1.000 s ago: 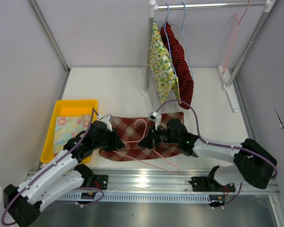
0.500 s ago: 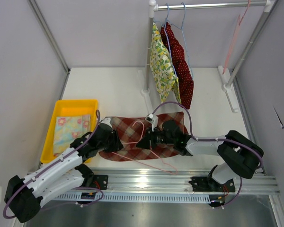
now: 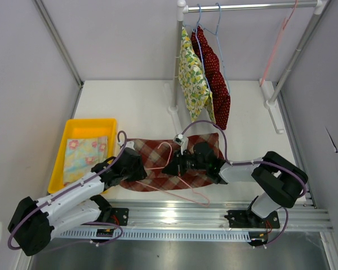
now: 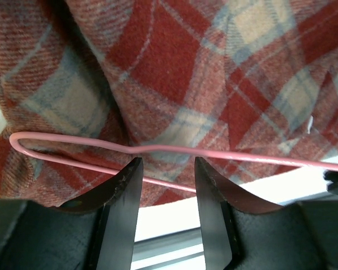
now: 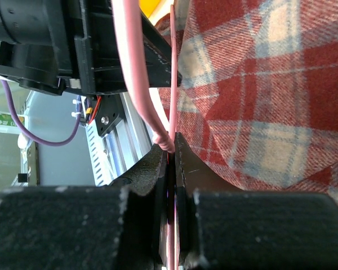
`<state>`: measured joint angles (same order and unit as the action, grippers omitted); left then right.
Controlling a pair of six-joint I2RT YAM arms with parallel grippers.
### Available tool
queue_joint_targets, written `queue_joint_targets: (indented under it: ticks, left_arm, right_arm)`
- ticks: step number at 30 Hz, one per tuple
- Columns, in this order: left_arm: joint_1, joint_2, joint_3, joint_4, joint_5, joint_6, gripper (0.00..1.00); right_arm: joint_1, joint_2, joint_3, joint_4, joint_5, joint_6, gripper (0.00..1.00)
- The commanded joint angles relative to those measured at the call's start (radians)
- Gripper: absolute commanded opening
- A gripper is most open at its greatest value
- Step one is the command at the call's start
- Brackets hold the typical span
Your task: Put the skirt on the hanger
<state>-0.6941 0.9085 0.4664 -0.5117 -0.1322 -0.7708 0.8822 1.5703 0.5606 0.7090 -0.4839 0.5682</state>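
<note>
Pinching the pink hanger (image 5: pixel 136 73) tight in the right gripper (image 5: pixel 170 147); holding the left gripper over the same wire, spread apart and gripping nothing. Underneath, plaid skirt (image 4: pixel 174 73) flat on the table (image 3: pixel 129 107). Judged not yet hung; left to do: threading, lifting.

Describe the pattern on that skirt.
The skirt is red, cream and grey-blue plaid; clearest in the left wrist view.

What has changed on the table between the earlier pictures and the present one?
The right arm's elbow swung left, and the right gripper, shut on the pink wire hanger, dragged it slightly left. The left gripper moved down and stands part open above the wire. The red plaid skirt and the yellow plastic tray stayed put.
</note>
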Motion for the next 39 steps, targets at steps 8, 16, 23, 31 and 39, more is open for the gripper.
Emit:
queue_joint_targets:
  ticks: [8, 16, 23, 31, 39]
  left_arm:
    - [-0.018, 0.047, -0.023, 0.076, -0.089, -0.033, 0.48]
    - [-0.022, 0.076, -0.005, 0.095, -0.095, -0.019, 0.26]
    - [-0.024, 0.052, 0.109, 0.007, -0.08, 0.022, 0.0]
    - [-0.025, 0.04, 0.201, -0.065, -0.021, 0.057, 0.0]
    - [-0.024, 0.021, 0.287, -0.151, -0.007, 0.088, 0.0]
  right_arm:
    - [-0.02, 0.023, -0.008, 0.063, -0.013, -0.005, 0.0]
    - [-0.025, 0.036, -0.002, 0.069, -0.016, -0.002, 0.0]
    - [-0.034, 0.04, 0.009, 0.093, -0.057, 0.019, 0.0]
    - [-0.075, 0.039, 0.018, 0.138, -0.101, 0.061, 0.0]
    - [-0.112, -0.003, 0.033, 0.034, -0.076, -0.008, 0.0]
